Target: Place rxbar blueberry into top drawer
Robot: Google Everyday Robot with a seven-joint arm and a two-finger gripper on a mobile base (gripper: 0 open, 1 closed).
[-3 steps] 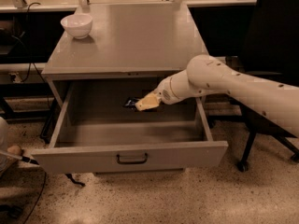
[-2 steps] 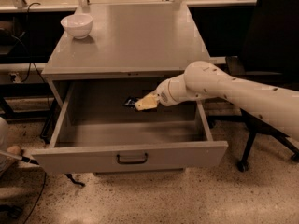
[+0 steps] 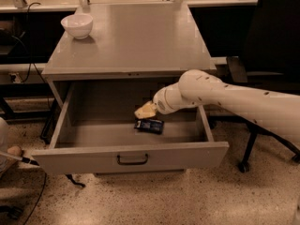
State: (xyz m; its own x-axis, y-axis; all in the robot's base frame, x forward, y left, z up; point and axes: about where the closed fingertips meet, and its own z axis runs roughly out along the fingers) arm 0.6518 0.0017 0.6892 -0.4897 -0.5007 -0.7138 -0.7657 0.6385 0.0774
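Note:
The top drawer [image 3: 131,159] of the grey cabinet is pulled fully open. The rxbar blueberry [image 3: 149,125], a dark flat bar, lies on the drawer floor right of the middle. My gripper [image 3: 144,110], with pale yellow fingers, reaches into the drawer from the right. It hovers just above the bar's left end, open and holding nothing. My white arm [image 3: 234,100] crosses over the drawer's right side wall.
A white bowl [image 3: 77,25] stands on the cabinet top [image 3: 136,36] at the back left. A black office chair [image 3: 272,55] stands close on the right. Cables and a dark shelf lie to the left of the cabinet.
The gripper has let go of the bar, which has dropped from its fingers onto the drawer floor. The gripper has moved slightly down and stays above it.

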